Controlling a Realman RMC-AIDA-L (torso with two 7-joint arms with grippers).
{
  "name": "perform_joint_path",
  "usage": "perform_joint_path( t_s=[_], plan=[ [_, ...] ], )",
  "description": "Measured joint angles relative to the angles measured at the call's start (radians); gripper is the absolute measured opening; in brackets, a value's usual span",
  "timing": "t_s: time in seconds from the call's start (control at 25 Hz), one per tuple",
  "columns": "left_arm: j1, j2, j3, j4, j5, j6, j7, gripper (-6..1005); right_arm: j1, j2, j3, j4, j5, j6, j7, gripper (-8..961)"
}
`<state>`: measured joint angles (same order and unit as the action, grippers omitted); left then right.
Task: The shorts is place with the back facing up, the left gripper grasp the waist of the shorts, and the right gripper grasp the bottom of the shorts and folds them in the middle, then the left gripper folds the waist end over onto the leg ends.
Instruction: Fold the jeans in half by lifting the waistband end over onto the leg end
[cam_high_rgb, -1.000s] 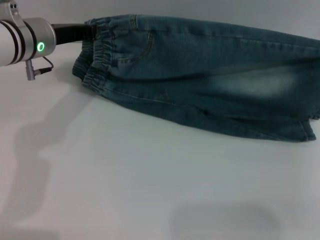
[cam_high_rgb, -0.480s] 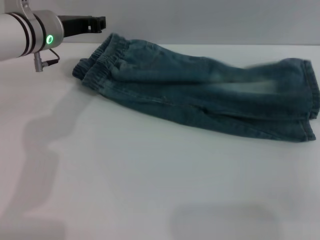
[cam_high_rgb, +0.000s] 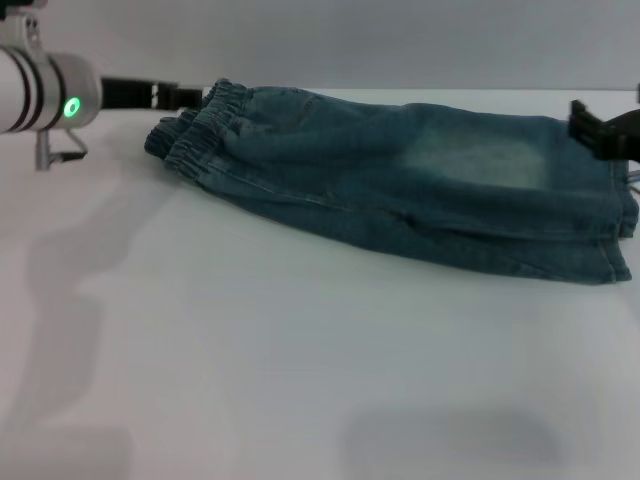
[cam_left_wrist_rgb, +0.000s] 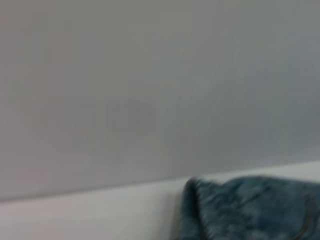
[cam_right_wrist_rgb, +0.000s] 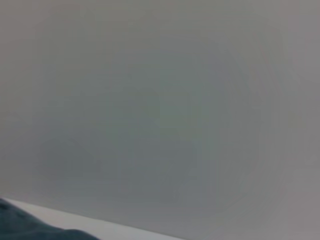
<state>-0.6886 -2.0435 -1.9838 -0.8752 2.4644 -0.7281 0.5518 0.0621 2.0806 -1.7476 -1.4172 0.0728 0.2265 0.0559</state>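
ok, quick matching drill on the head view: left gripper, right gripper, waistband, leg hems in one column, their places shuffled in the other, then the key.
Things:
1. left gripper
2. right gripper
3. the waist of the shorts
4. the leg ends

Places:
A. right end of the denim, hems stacked on the table
B. at the picture's right edge, over the far hem corner
C. left end of the denim, puckered band
D. far left, black jaws right at the ruffled band

Pairs: 1-D, 2-B, 3-C, 4-A
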Motion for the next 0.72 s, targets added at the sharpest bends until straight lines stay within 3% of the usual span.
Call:
perform_joint_path(
  t_s=[0.12, 0.24, 0.72],
  plan=[
    [0.0, 0.0, -0.019, 0.016, 0.013, -0.014, -0.002, 725, 0.002, 0.001, -0.024, -0.001, -0.001, -0.001, 0.001, 749],
    [0.004, 0.001, -0.023, 0.058, 0.015, -0.01, 0.007, 824, 0.002, 0.001, -0.067, -0.017, -0.003, -0.002, 0.002, 749],
    [-0.005, -0.012, -0.013, 0.121, 0.008, 0.077, 0.092, 843, -0.008, 0.003, -0.115, -0.065, -0.002, 0.026, 0.002, 749]
  ],
)
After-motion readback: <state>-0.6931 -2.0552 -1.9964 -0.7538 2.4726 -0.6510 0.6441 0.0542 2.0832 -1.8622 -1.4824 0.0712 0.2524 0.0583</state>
